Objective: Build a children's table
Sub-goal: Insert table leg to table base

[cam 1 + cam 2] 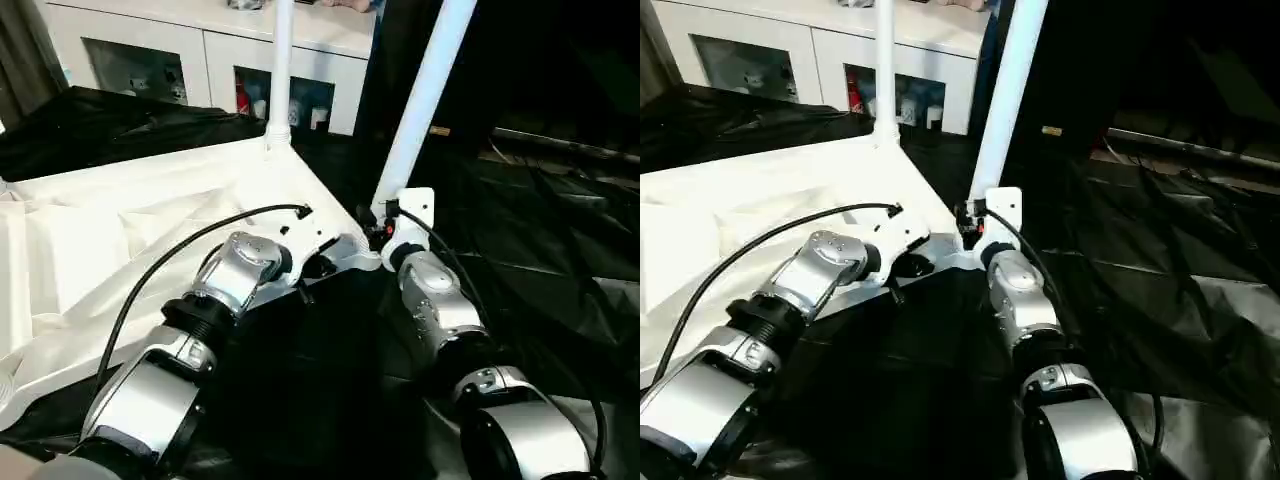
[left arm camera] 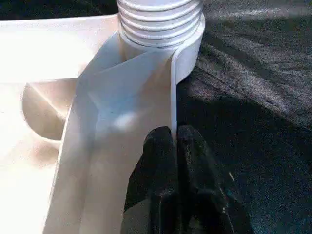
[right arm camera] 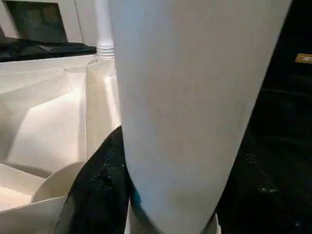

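White plastic dominates the left eye view: the upside-down rectangular children's tabletop (image 1: pixel 110 250) with its raised rim lies on the large black-draped work table (image 1: pixel 560 260), spreading from centre out to nine o'clock. One long white tube leg (image 1: pixel 281 70) stands upright in the far corner socket at twelve o'clock. A second white tube leg (image 1: pixel 425 95) leans up toward one o'clock from the near corner socket. The silver left forearm (image 1: pixel 175 370) climbs in from seven o'clock, and its left gripper (image 1: pixel 318 262) sits at the tabletop's near rim. The silver right forearm (image 1: pixel 450 320) rises from five o'clock, ending with the right gripper (image 1: pixel 385 228) at the base of the leaning leg. A white cabinet with glass doors (image 1: pixel 180 60) stands behind, at eleven o'clock.

Right eye view now: same layout, with the leaning leg's foot meeting the corner socket just beside both wrists.

Left wrist view: two black fingers (image 2: pixel 161 161) are pinched tight on the thin upright rim of the tabletop, and the ribbed end of a leg (image 2: pixel 161 19) sits in the rounded socket at twelve o'clock.

Right wrist view: the thick white tube stands dead centre, a black finger (image 3: pixel 105 185) pressed against its side at seven o'clock. The jaws stand about half spread, clasping that leg.
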`<state>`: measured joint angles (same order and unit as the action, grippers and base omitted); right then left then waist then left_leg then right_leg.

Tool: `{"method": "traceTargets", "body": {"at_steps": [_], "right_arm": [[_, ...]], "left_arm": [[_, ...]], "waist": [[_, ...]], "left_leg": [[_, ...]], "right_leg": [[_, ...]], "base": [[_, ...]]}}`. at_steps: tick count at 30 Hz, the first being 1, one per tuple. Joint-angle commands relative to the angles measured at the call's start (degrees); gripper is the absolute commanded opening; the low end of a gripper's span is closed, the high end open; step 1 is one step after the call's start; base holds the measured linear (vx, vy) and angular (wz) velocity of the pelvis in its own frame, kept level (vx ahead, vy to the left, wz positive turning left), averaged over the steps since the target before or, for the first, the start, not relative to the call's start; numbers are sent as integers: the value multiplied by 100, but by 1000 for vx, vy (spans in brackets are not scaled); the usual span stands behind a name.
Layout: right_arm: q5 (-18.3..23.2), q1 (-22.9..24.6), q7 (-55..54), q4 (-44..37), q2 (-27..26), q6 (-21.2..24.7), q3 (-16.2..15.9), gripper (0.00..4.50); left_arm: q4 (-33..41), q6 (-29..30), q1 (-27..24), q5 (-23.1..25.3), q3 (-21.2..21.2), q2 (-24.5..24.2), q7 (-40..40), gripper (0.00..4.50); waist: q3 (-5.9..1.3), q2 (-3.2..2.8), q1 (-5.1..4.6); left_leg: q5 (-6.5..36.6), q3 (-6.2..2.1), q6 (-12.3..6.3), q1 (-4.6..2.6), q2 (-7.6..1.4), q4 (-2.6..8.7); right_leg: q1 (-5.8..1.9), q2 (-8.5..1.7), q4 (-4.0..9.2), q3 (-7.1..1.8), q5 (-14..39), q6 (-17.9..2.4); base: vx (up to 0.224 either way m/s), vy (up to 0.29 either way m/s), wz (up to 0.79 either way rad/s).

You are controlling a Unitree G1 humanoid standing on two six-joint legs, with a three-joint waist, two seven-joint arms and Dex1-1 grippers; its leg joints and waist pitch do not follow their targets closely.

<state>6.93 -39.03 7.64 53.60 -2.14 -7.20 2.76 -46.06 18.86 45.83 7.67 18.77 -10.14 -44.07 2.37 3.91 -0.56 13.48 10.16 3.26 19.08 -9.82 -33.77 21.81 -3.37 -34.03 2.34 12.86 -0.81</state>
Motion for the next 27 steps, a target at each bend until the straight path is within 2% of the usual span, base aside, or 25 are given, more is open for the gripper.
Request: {"method": "traceTargets", "body": {"at_steps": [1,4,5,8,9,11,12,14,16,17,18,20,21,22,23,24,25,27], "right_arm": [[3,358,105,772,-213,407,-52,224],[94,338,213,701,-236,388,26,245],[105,327,288,662,-236,348,28,263],[139,314,417,585,-242,290,44,279],[136,316,628,498,-226,206,10,293],[139,356,907,336,-201,110,-35,311],[152,378,1023,264,-194,72,-39,316],[203,447,1284,60,-148,70,-65,331],[271,568,1651,-252,-56,99,-136,353],[320,740,2070,-638,124,176,-286,353],[360,919,2464,-1026,327,304,-448,371],[394,1102,2857,-1429,571,470,-612,383],[398,1129,2915,-1490,612,493,-636,396],[428,1232,3151,-1730,774,579,-708,396],[445,1294,3295,-1874,872,627,-744,396],[639,1516,3941,-2458,1291,947,-865,396],[639,1516,3941,-2458,1291,947,-865,396],[802,1700,4491,-2951,1683,1240,-964,396]], "left_arm": [[-224,8,74,143,16,55,312,0],[-236,-55,73,142,4,54,295,0],[-206,-112,51,133,6,40,243,0],[-160,-232,11,116,16,17,159,0],[-130,-284,-14,109,24,2,109,0],[-87,-342,-45,103,21,-20,78,0],[-68,-366,-58,99,17,-29,63,0],[-1,-416,-90,79,14,-56,3,0],[114,-558,-145,62,42,-113,-135,0],[266,-700,-224,41,98,-200,-357,0],[434,-758,-315,-3,140,-287,-590,0],[616,-850,-423,-57,184,-390,-851,0],[643,-866,-439,-63,192,-408,-889,0],[751,-953,-510,-111,215,-477,-1072,0],[815,-1006,-553,-141,228,-519,-1183,0],[1061,-1285,-732,-251,290,-708,-1618,0],[1061,-1285,-732,-251,290,-708,-1618,0],[1358,-1406,-926,-411,335,-880,-2071,0]], "waist": [[-65,-118,-11],[-56,-118,-11],[-58,-118,-10],[-79,-118,-2],[-107,-132,-11],[-100,-137,-3],[-87,-131,3],[-105,-121,24],[-109,-114,35],[-122,-106,51],[-135,-114,97],[-147,-108,109],[-183,-123,107],[-210,-113,88],[-216,-112,101],[-253,-100,122],[-263,-97,138],[-274,-91,111]], "left_leg": [[2370,-217,154,-14,-394,613],[2404,-226,149,-10,-403,625],[2364,-228,149,-1,-407,632],[2286,-215,126,7,-418,628],[2032,-224,116,46,-430,638],[1650,-168,23,62,-432,613],[1677,-167,-20,74,-430,608],[1629,-168,-58,69,-448,599],[1445,-155,-119,79,-445,584],[1218,-143,-199,97,-444,568],[842,-124,-378,100,-454,540],[535,-116,-505,113,-444,515],[216,-110,-634,119,-440,485],[-46,-89,-746,119,-425,455],[-193,-94,-810,121,-411,445],[-604,-73,-1085,95,-396,377],[-743,-86,-1182,101,-391,365],[-921,-76,-1372,116,-384,341]], "right_leg": [[34,-560,588,-344,2483,-878],[43,-561,600,-348,2575,-849],[37,-565,597,-351,2540,-854],[25,-577,595,-352,2347,-911],[-26,-564,537,-346,2021,-997],[-34,-565,505,-351,1462,-1198],[-48,-582,521,-353,1614,-1207],[-56,-603,539,-351,1798,-1164],[-65,-599,519,-358,1631,-1210],[-96,-604,489,-361,1396,-1270],[-136,-594,438,-348,913,-1334],[-171,-585,389,-338,496,-1419],[-205,-584,327,-324,12,-1516],[-209,-577,266,-317,-479,-1652],[-232,-565,246,-308,-702,-1683],[-259,-550,166,-320,-1539,-1815],[-282,-543,142,-313,-1808,-1839],[-278,-534,99,-296,-2183,-1923]], "base": [[0,0,0],[0,0,0],[0,0,0],[0,0,0],[0,0,0],[0,0,0],[0,0,0],[0,0,0],[0,0,0],[0,0,0],[0,0,0],[31,-8,0],[62,-15,0],[57,-15,-2],[75,-12,0],[75,-12,0],[72,-7,3],[0,0,0]]}}
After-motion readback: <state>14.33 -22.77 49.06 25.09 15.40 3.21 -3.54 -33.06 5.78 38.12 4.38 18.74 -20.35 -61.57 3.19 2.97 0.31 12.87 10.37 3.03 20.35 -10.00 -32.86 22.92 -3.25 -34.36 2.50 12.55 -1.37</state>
